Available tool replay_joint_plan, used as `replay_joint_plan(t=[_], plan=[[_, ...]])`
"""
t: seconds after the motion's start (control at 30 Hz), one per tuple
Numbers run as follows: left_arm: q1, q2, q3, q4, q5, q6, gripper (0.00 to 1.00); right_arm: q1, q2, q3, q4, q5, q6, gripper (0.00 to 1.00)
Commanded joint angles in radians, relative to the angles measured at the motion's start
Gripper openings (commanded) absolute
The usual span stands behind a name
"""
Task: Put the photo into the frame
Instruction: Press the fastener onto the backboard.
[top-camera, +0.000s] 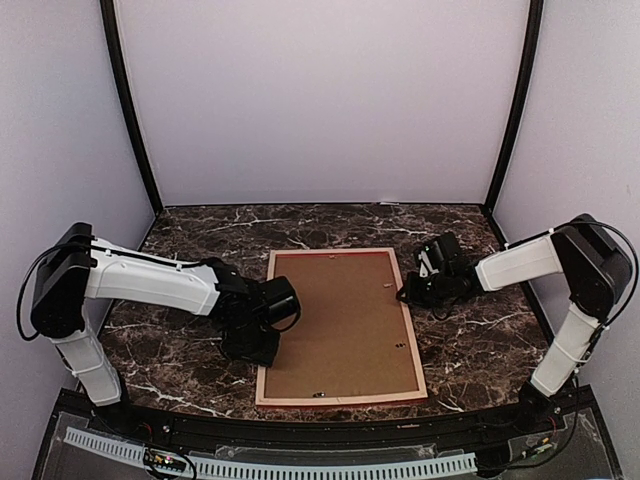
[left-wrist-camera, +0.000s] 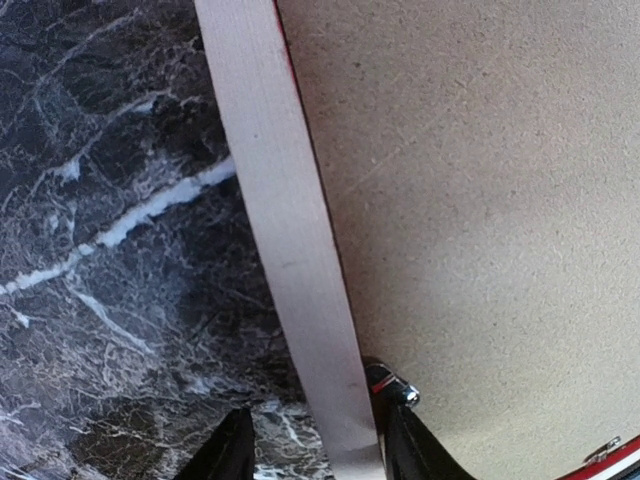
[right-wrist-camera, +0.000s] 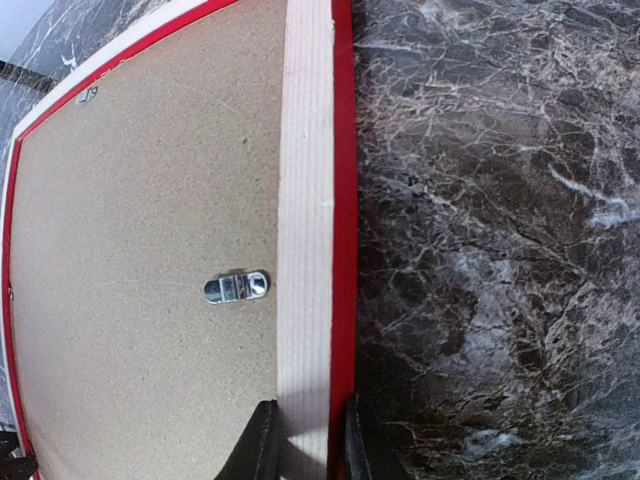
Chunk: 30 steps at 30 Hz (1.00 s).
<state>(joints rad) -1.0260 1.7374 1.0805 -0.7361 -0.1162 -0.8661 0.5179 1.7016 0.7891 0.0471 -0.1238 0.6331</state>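
Where the frame sits, from above: frame (top-camera: 340, 398) lies back up at the centre of the table (top-camera: 200, 240), with the brown board (top-camera: 340, 320) filling it.
Photo: not to be seen in any view; I cannot tell whether it is under the board.
Arms, from above: left gripper (top-camera: 266, 348) is at the left rail and right gripper (top-camera: 408, 293) at the right rail.
Left wrist view: the pale rail runs from top centre to bottom centre. The left gripper is astride it, unclamped. One finger (left-wrist-camera: 228, 450) is over the marble, clear of the wood, and the other is on the board side just below a clip (left-wrist-camera: 395, 385).
Right wrist view: the jaws are closed onto the right rail at bottom centre, one on each edge. Another clip (right-wrist-camera: 236, 287) lies on the board, mid-picture.
Step, I reckon: letting go of the frame, now laid back up on the table.
Next move calls for: opening the left jaws fully, then the right jaws, to let go of the frame.
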Motion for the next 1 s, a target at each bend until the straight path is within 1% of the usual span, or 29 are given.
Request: replay_joint_plan(t=[0.0, 0.17, 0.37, 0.47, 0.77, 0.97], plan=[[0.007, 0.044, -0.005, -0.047, -0.126, 0.0, 0.46, -0.001, -0.004, 0.018, -0.016, -0.042, 0.014, 0.0], [0.007, 0.044, 0.005, -0.071, -0.169, 0.001, 0.47, -0.001, 0.001, 0.027, -0.027, -0.04, 0.004, 0.0], [0.007, 0.075, 0.01, -0.034, -0.162, 0.036, 0.47, -0.001, 0.004, 0.026, -0.026, -0.05, -0.001, 0.0], [0.007, 0.095, 0.013, -0.029, -0.183, 0.046, 0.48, -0.001, 0.005, 0.024, -0.022, -0.057, -0.007, 0.0], [0.007, 0.074, -0.012, 0.087, -0.248, 0.127, 0.5, -0.001, 0.038, 0.045, -0.022, -0.113, -0.052, 0.0], [0.007, 0.082, -0.063, 0.176, -0.267, 0.188, 0.53, -0.002, 0.061, 0.065, -0.037, -0.154, -0.101, 0.0]])
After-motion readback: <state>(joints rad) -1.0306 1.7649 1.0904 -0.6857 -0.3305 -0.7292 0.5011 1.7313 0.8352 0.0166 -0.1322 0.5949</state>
